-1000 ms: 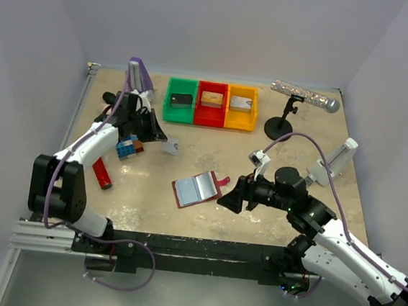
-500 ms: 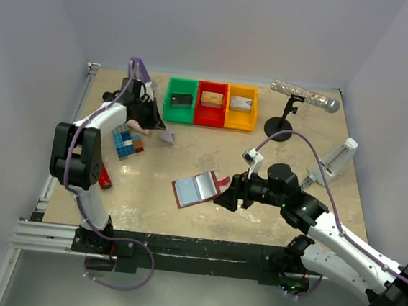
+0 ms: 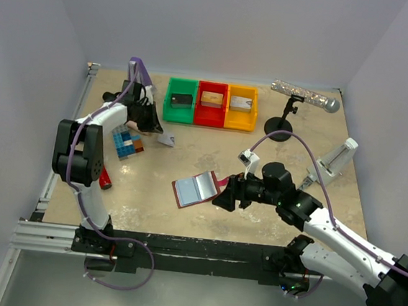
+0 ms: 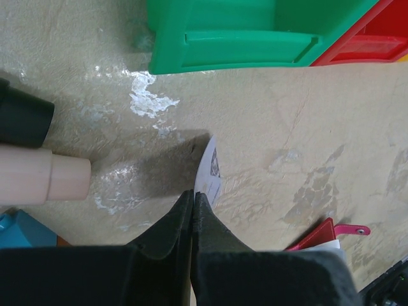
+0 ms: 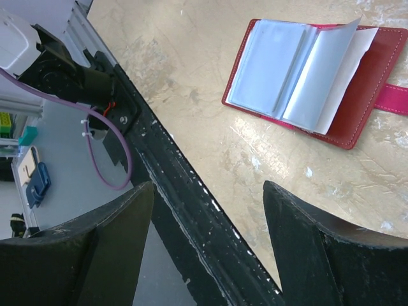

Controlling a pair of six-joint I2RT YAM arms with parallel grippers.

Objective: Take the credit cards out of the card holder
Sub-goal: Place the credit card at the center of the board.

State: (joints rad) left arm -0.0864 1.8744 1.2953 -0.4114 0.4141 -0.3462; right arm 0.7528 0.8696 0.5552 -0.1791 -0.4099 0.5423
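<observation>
holder: the holder (image 3: 198, 188) lies open and flat on the table (image 3: 197, 149). dark red outside, pale blue-grey sleeves (image 5: 268, 70) facing up, one leaf curling up a bit in the right wrist view. can't tell if any card is tucked in there tbh

holder vs right gripper: it's just ahead of the right gripper (image 3: 222, 197), with the tab (image 5: 392, 99) end nearest. long axis runs pretty much straight away from the fingers

right gripper: spread wide, nothing in it

card: one pale card (image 4: 208, 171) pokes out past the tips of the left gripper (image 4: 193, 196), edge-on and tilted, throwing a shadow on the table

left gripper: pressed closed, and it looks like it's pinching the card's near edge. green tray (image 4: 229, 32) is just beyond its tips

who's nearer: right arm by a mile. the holder is well behind the left gripper and off to one side

my guess: the next pull from the holder is the right's job. those floppy leaves could lift, or the whole holder could slide
</observation>
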